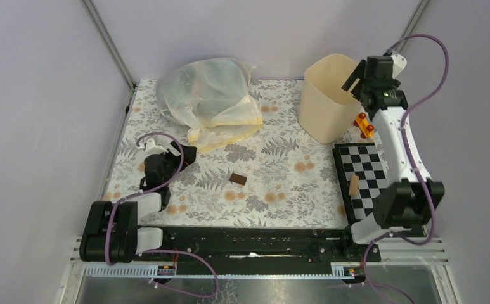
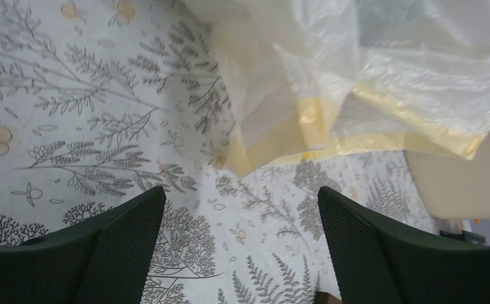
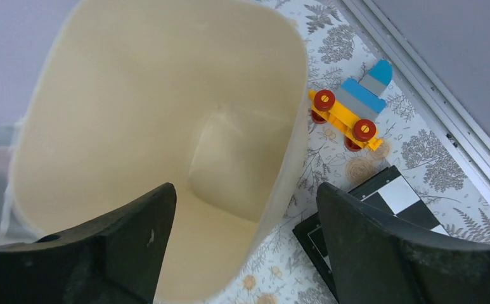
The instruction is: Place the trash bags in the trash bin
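A: State of the left gripper (image 2: pixel 242 209)?
B: Low over the floral-printed table cover (image 1: pixel 274 164), left side. Jaws wide apart, nothing between them. Just ahead lies the pale yellow rim of the large whitish translucent plastic bag (image 1: pixel 172 95).
A: And the right gripper (image 3: pixel 245 202)?
B: High at the far right, over the mouth of the cream-beige plastic bin (image 3: pixel 134 95). Jaws spread as well, gripping nothing. The bin stands upright, and its smooth walls and floor show plain cream.
A: The thin dark brown-olive plastic bag (image 1: pixel 207 95)?
B: A dark olive shade shows through the whitish bag at the table's far left. Probably that is it, inside, though the film blurs it. Well apart from the bin.
A: Beside the bin?
B: A yellow toy cart with red wheels (image 3: pixel 343 117) just to its right. Nearer, a black-and-white checkerboard (image 1: pixel 362 171).
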Robot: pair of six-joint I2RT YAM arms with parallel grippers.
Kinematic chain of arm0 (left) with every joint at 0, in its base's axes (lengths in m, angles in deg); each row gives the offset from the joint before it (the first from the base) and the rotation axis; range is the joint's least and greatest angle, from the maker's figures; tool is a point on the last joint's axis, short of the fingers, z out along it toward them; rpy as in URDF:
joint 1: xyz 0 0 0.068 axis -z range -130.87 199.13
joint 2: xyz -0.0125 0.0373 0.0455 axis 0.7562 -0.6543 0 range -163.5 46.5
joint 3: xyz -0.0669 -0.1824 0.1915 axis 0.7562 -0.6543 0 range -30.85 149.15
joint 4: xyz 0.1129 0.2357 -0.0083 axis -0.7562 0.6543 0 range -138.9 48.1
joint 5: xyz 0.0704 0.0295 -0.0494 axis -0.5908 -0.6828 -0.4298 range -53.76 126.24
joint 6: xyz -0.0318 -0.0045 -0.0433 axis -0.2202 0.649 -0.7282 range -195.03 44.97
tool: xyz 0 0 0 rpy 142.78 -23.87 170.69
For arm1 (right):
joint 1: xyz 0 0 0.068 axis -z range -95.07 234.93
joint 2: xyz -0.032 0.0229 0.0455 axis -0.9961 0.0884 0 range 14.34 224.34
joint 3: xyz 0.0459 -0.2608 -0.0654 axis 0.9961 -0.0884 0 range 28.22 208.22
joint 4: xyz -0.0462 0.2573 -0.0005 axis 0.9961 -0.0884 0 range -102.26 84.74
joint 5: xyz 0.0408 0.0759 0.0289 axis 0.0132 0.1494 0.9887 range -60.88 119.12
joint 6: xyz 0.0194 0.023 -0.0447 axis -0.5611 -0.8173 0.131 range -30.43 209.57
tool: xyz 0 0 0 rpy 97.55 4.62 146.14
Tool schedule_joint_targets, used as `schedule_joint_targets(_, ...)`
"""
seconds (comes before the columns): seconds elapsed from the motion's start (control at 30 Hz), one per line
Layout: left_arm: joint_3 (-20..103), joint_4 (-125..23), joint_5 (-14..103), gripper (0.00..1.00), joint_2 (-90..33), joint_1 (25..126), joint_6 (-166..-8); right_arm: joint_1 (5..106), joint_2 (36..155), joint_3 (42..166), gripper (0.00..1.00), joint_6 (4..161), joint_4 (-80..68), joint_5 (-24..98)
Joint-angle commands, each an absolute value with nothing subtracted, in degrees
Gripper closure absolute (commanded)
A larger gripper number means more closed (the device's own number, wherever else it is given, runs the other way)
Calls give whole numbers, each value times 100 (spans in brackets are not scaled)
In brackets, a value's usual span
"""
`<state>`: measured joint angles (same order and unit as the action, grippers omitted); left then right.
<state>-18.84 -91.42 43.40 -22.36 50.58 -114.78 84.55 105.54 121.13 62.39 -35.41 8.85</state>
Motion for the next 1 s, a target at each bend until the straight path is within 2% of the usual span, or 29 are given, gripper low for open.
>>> schedule_joint_targets(0.0,-1567,-9804,4685,8,-2927,5071,-11419,8407,9281,11747,10,7006,-2973,1745)
schedule_joint_targets(0.13,-1236,-10047,4917,15,-3687,5072,-11454,8178,8711,11594,11,7509,-3034,2466)
schedule_joint_targets(0.27,-930,-10107,5404,31,-4231,5071,-11491,7106,8303,11351,16,8042,-2994,2443)
schedule_joint_targets(0.4,-936,-10459,5647,61,-4378,5072,-11580,5967,7950,10290,18,8448,-1894,3139)
schedule_joint_targets(0.5,-1099,-10465,5365,98,-4131,5064,-11549,5532,8134,9751,20,8603,-1296,3383)
schedule_joint_targets(0.7,-1458,-9981,4649,100,-3113,5062,-11429,4940,9320,9727,21,8913,-803,3081)
schedule_joint_targets(0.97,-1456,-8302,4468,100,-2013,5058,-11260,4896,10834,10181,16,8717,-64,2256)
